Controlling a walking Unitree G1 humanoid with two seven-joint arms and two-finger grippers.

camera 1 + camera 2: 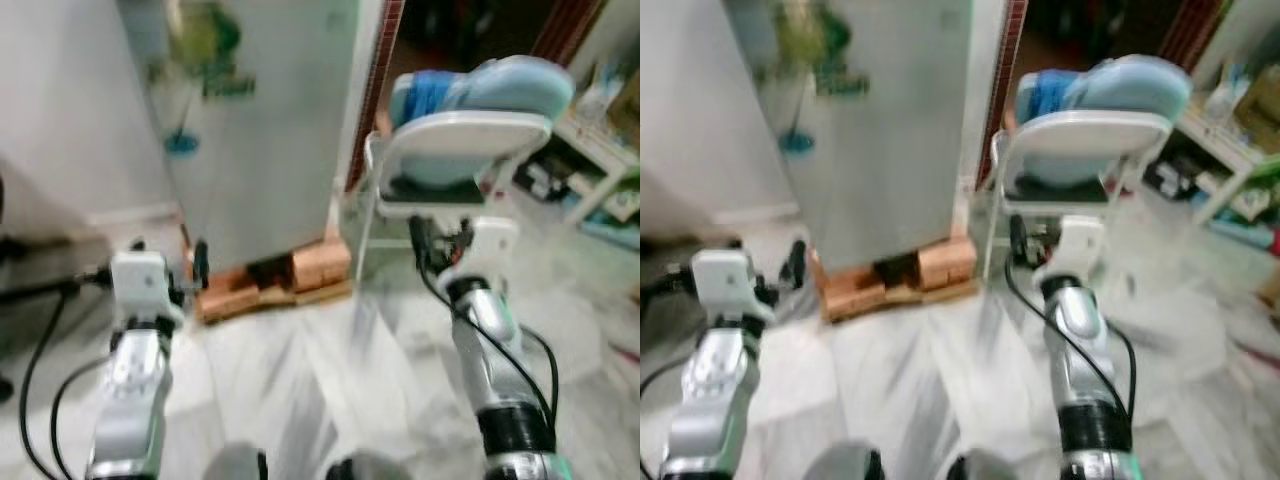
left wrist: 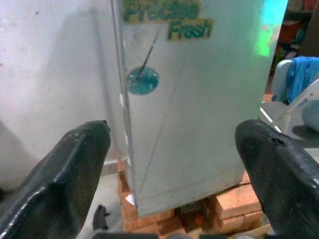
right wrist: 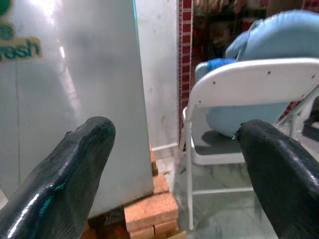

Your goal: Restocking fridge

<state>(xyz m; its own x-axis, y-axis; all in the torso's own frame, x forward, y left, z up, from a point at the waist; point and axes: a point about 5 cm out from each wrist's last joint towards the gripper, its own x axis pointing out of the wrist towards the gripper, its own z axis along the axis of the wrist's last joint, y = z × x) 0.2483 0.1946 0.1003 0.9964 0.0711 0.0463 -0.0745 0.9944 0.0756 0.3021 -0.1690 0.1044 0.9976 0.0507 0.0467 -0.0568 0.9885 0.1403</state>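
Observation:
A pale grey-green fridge [image 1: 262,130] stands ahead with its door shut, resting on bricks [image 1: 275,280]. Green lettering and a blue round sticker [image 2: 143,79] mark its door [image 2: 194,99]. My left gripper [image 1: 195,268] is held low in front of the fridge's lower left corner, open, with nothing between its black fingers [image 2: 60,179]. Over on the other side, my right gripper [image 1: 440,245] is raised before the white chair [image 1: 455,150], also open and empty, its fingers [image 3: 65,179] wide apart.
The white folding chair [image 3: 249,89] to the right of the fridge holds a light blue cushion or bag [image 1: 490,90]. A white shelf [image 1: 600,160] with items stands at far right. Black cables [image 1: 40,300] hang in loops from my left arm above the pale marble floor [image 1: 330,370].

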